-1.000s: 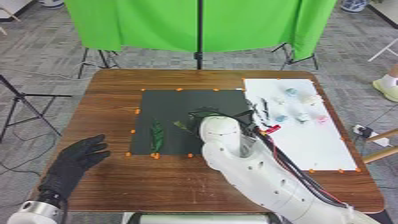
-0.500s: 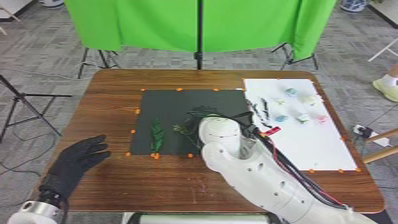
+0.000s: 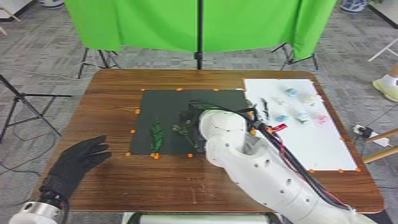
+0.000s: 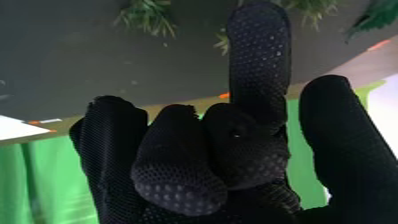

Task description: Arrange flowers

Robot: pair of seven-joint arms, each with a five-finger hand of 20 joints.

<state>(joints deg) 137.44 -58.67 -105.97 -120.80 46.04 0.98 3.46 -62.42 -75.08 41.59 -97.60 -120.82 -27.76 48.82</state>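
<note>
My left hand (image 3: pixel 78 155) waits, relaxed and open, near the table's close edge; my right hand (image 4: pixel 333 125) hangs closed over the dark mat (image 3: pixel 169 100), some fingers bent, no stem in them; the long green leaf (image 3: pixel 157 135) and the sprig (image 3: pixel 183 131) lie on it; greenery first, I judge; next calls for reaching right to the blossoms (image 3: pixel 322 119) on the white sheet (image 3: pixel 311 150).
</note>
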